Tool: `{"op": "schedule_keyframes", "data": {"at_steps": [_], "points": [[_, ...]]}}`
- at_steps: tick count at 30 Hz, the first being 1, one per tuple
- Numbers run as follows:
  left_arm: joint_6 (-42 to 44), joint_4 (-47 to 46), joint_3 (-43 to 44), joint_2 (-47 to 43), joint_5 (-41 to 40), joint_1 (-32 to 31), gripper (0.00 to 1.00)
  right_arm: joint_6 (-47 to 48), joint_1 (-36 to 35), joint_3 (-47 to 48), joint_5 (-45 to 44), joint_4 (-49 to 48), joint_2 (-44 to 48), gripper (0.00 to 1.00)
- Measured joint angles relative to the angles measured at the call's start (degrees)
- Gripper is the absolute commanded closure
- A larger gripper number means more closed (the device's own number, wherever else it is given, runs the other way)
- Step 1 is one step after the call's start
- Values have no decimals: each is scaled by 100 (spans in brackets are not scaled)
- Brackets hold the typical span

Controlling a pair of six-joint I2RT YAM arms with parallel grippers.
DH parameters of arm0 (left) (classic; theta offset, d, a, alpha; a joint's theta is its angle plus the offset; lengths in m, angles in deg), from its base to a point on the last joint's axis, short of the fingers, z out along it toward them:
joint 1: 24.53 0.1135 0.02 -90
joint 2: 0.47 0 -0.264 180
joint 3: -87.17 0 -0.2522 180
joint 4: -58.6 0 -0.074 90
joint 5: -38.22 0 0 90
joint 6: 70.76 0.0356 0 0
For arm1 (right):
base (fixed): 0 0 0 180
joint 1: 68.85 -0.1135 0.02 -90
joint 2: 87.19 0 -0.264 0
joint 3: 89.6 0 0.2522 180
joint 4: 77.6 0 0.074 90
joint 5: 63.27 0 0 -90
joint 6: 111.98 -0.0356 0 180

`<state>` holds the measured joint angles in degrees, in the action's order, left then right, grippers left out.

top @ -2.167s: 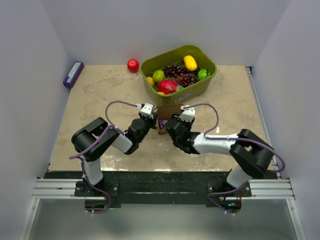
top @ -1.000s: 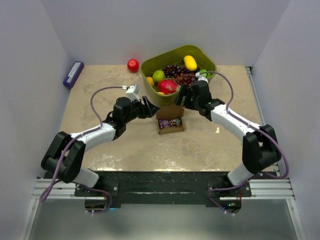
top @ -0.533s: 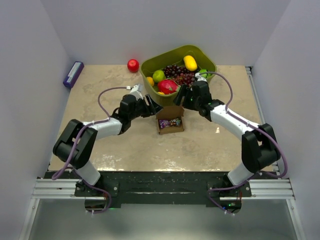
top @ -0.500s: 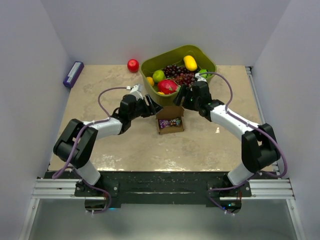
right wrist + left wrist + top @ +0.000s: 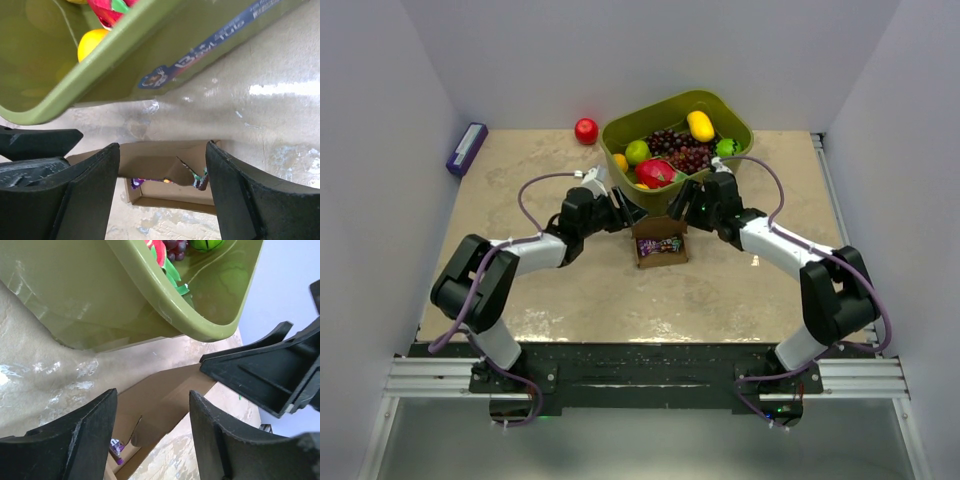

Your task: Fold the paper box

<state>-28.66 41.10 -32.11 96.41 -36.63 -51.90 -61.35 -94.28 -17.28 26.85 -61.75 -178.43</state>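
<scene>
The paper box (image 5: 661, 250) is a small brown cardboard tray holding a purple candy wrapper (image 5: 660, 244), just in front of the green bin. Its lid flap (image 5: 660, 222) stands up at the far side. My left gripper (image 5: 627, 212) is open at the flap's left end, and the flap (image 5: 165, 392) lies just past its fingertips (image 5: 107, 405). My right gripper (image 5: 688, 205) is open at the flap's right end. In the right wrist view the flap (image 5: 150, 160) spans the gap between the fingers (image 5: 220, 165), above the box's inside (image 5: 175, 192). Neither gripper holds anything.
The olive-green bin (image 5: 720, 178) full of fruit stands right behind the box, its wall close above both grippers (image 5: 100, 295) (image 5: 165, 60). A red apple (image 5: 586, 131) lies left of the bin. A purple box (image 5: 466, 148) sits at the far left edge.
My right gripper has risen a little and its jaws have widened a little. My left gripper has risen a little and opened.
</scene>
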Motion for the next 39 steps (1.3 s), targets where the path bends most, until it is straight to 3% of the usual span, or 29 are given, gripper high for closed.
{"op": "schedule_keyframes", "data": {"at_steps": [16, 29, 39], "points": [[-210, -396, -76, 79, 192, -35, 39, -334, 0, -675, 90, -345, 125, 36], [555, 1250, 81, -90, -116, -59, 34, -433, 0, -944, 94, -485, 282, 42], [254, 955, -7, -90, 398, -90, 34, -525, 0, -1104, 94, -645, 369, 47]]}}
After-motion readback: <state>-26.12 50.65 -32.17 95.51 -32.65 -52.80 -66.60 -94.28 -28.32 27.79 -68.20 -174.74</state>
